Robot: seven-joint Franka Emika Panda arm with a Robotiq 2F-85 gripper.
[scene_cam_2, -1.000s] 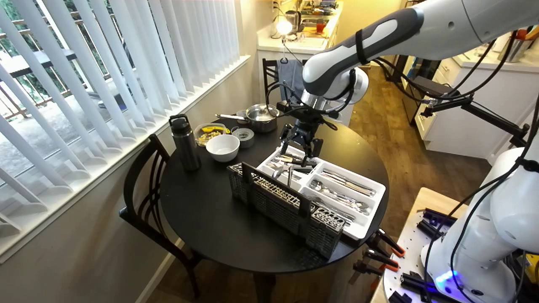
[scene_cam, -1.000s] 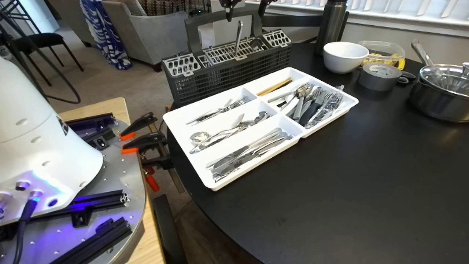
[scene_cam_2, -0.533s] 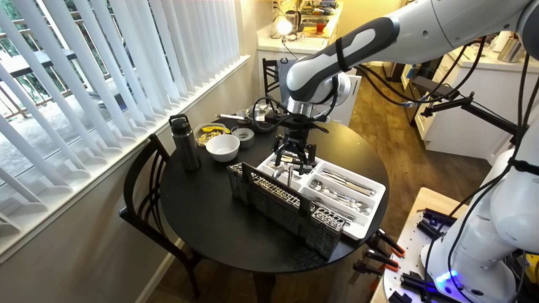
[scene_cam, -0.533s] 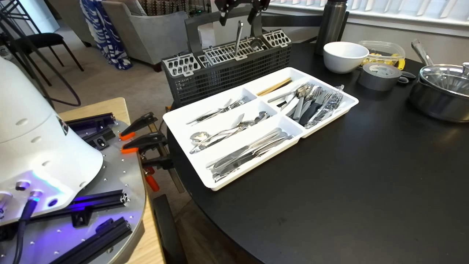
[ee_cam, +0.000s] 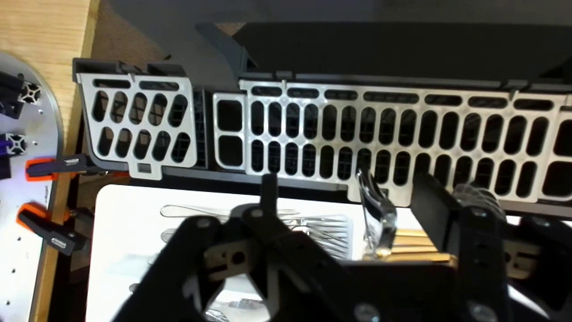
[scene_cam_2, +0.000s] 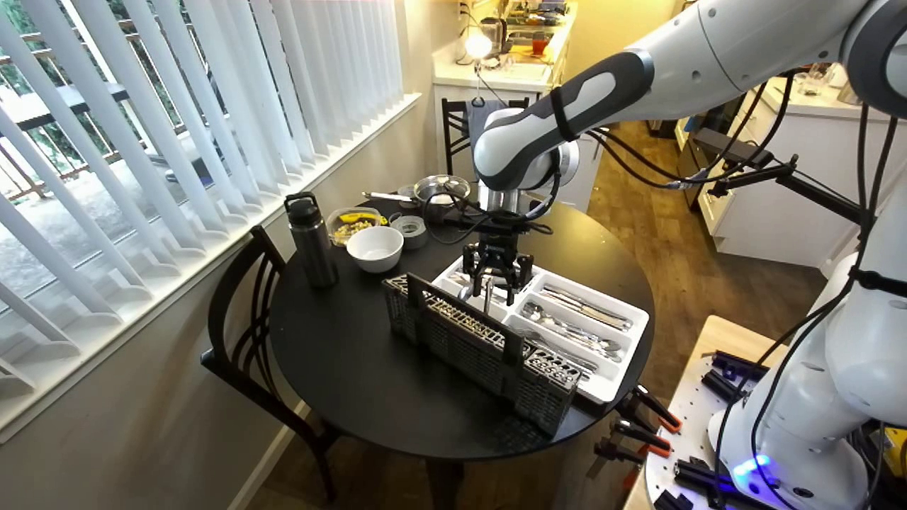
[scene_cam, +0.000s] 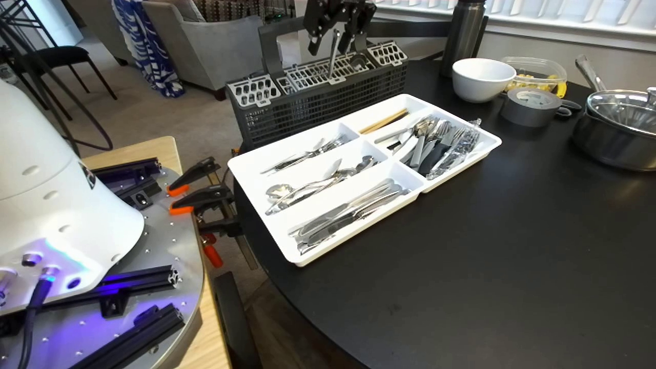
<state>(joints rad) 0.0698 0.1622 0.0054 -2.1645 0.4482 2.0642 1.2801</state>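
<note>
Both fingers [ee_cam: 431, 210] are standing well apart and gripping nothing, with a metal utensil [ee_cam: 379, 219] rising between them; the wrist view is showing a gap on each side, the smaller one on the right. That utensil is standing almost upright in the grey basket [scene_cam: 307, 110], its lower end seemingly going down through the slotted grille [ee_cam: 393, 147], which is presumably propping it and leaving the upper end free. I cannot tell its kind, since the basket is hiding the rest. In an exterior view, a white tray [scene_cam: 261, 154] is lying flat on the dark bench [scene_cam: 487, 266], close beside the basket on its near side. It is separating knives [scene_cam: 351, 212] nearest, spoons [scene_cam: 279, 191] in the middle and forks [ee_cam: 324, 227] farther over, apparently to sort them by kind, while wooden sticks [scene_cam: 384, 121] are lying far and to the right of the forks. Toward the far right, a white bowl [scene_cam: 482, 82], a tape roll [scene_cam: 530, 110] and a lidded pot [scene_cam: 612, 143] are standing well apart from the fingers, presumably leaving the left part of the bench to the tray and basket.
</note>
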